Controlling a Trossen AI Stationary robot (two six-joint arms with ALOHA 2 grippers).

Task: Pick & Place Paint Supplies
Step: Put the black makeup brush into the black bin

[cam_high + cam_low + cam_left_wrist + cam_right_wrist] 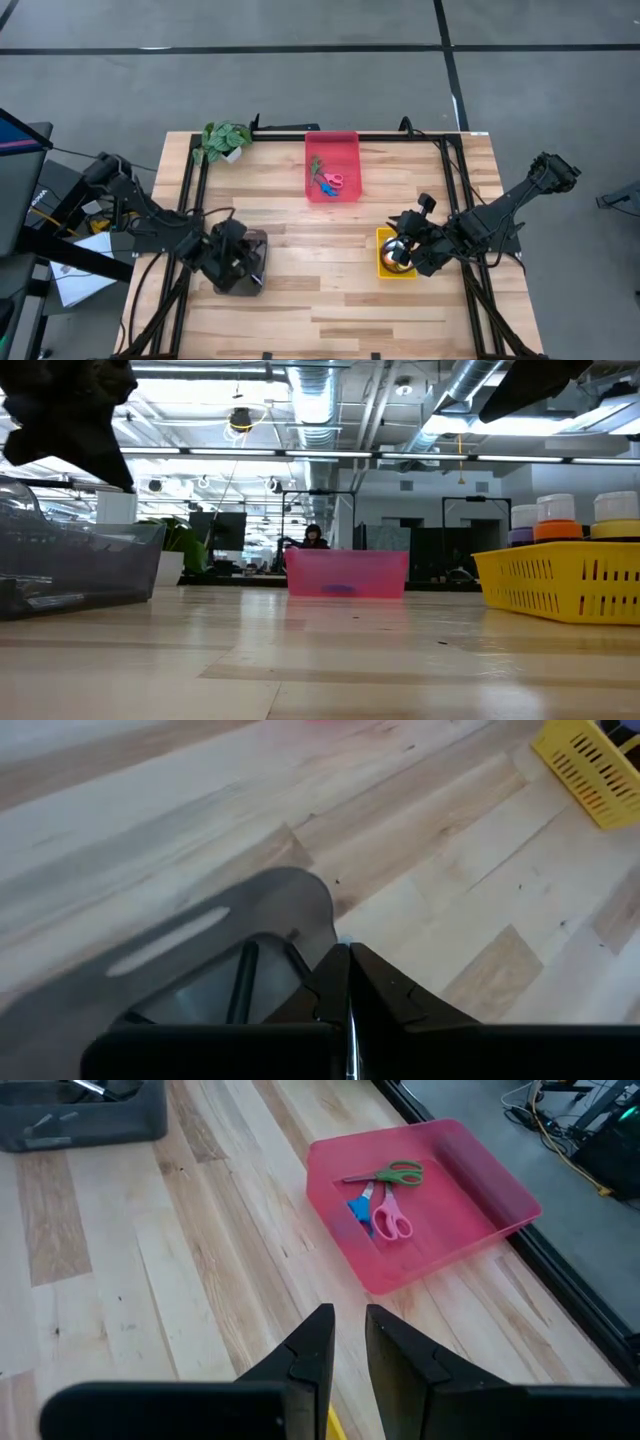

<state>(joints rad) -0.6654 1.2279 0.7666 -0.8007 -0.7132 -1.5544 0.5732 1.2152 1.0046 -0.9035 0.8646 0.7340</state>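
From above, your left pincer (243, 262) hangs over the grey tray (256, 240) near the worktop's (300, 300) left edge, its arm folded in from that side; its wrist camera shows the fingers (335, 982) pressed fully together on nothing, with thin dark brushes (240, 982) lying in the tray beneath. Your right pincer (402, 247) hovers over the yellow tray (384, 268) toward the right edge, arm reaching in from the right; its wrist view shows the fingers (312, 1342) a narrow slit apart, holding nothing. That same view sorts the scissors (385, 1202) in the red tray (480, 1170) at the far edge: pink, green and blue handles. Only the low view reveals paint bottle caps (556, 520) rising above the yellow tray's rim.
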